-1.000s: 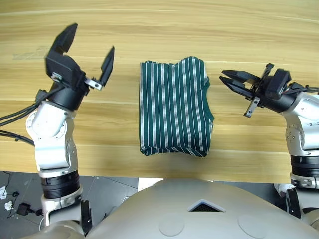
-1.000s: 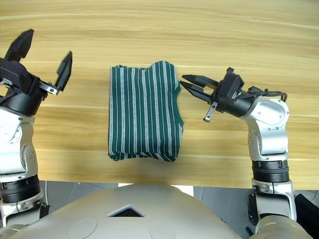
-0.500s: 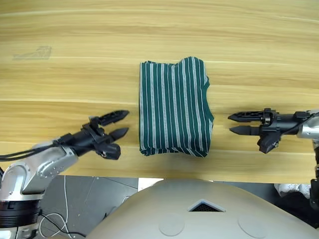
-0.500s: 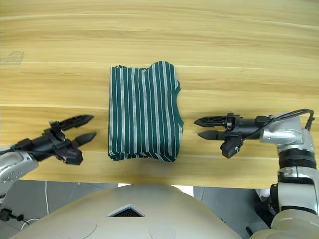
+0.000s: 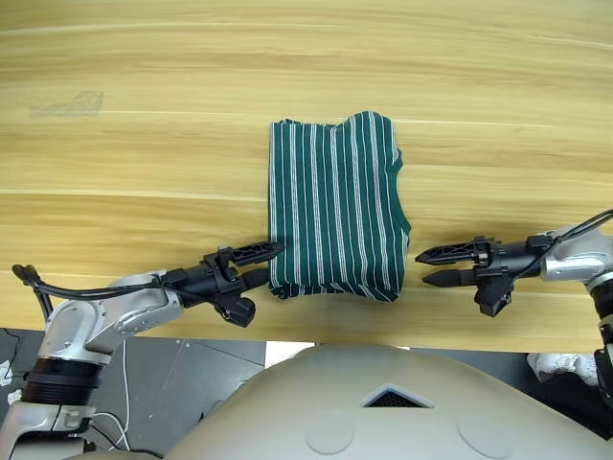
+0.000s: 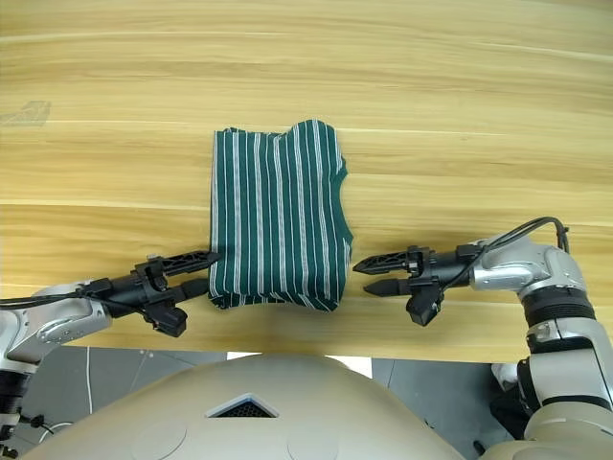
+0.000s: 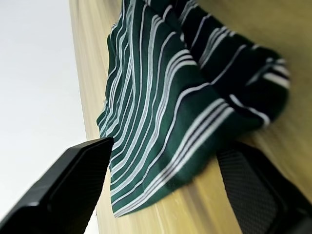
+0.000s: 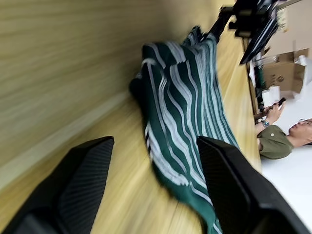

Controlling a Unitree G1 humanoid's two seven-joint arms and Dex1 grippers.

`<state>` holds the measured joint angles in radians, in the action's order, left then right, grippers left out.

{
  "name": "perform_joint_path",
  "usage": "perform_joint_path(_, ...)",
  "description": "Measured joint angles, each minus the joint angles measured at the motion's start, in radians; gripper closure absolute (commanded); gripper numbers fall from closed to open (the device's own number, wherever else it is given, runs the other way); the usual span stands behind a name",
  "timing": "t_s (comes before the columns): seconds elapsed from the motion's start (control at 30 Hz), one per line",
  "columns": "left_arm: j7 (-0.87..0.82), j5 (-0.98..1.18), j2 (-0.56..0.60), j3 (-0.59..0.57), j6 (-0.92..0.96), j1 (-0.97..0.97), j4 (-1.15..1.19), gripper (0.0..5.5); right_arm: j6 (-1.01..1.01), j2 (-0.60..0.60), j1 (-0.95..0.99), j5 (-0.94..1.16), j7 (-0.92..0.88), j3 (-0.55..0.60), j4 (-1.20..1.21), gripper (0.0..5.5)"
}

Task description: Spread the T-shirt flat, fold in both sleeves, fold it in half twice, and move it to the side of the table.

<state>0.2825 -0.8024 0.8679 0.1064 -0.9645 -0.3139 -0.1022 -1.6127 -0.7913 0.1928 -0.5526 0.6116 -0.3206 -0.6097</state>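
While the folded T-shirt (image 5: 335, 206) lies on the counter (image 5: 144, 115), the left end effector (image 5: 271, 262) has dropped to its near corner, the right end effector (image 5: 422, 269) just beside the other, both open and empty, poised for another fold.

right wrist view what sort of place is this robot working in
Probably a lab or workshop rather than a home: a long wooden table holds a folded striped T-shirt, and cardboard boxes sit in the room beyond it.
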Motion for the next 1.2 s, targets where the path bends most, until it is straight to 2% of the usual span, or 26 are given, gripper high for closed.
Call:
perform_joint_path(0.17,0.015,0.019,0.017,0.073,-0.020,0.019,-0.019,1.67,0.008,0.019,-0.001,-0.002,-0.054,-0.041,0.013,2.35)
perform_joint_path(0.4,0.020,0.045,0.068,0.096,-0.030,0.016,-0.018,1.67,0.044,0.019,-0.001,0.000,-0.102,-0.081,0.045,2.35)
perform_joint_path(0.67,0.019,0.048,0.080,0.127,-0.030,0.033,0.013,3.17,0.075,0.017,-0.001,0.001,-0.130,-0.101,0.054,2.32)
perform_joint_path(0.87,0.018,0.029,0.079,0.156,-0.019,0.044,0.023,4.12,0.076,-0.063,0.011,0.017,-0.136,-0.106,0.021,2.32)
perform_joint_path(1.07,0.012,0.015,0.079,0.179,-0.013,0.056,0.032,5.21,0.104,-0.079,0.039,0.021,-0.134,-0.141,-0.002,2.32)
perform_joint_path(1.2,0.012,0.011,0.082,0.182,-0.013,0.065,0.029,5.45,0.153,-0.085,0.055,0.069,-0.105,-0.202,0.005,2.32)
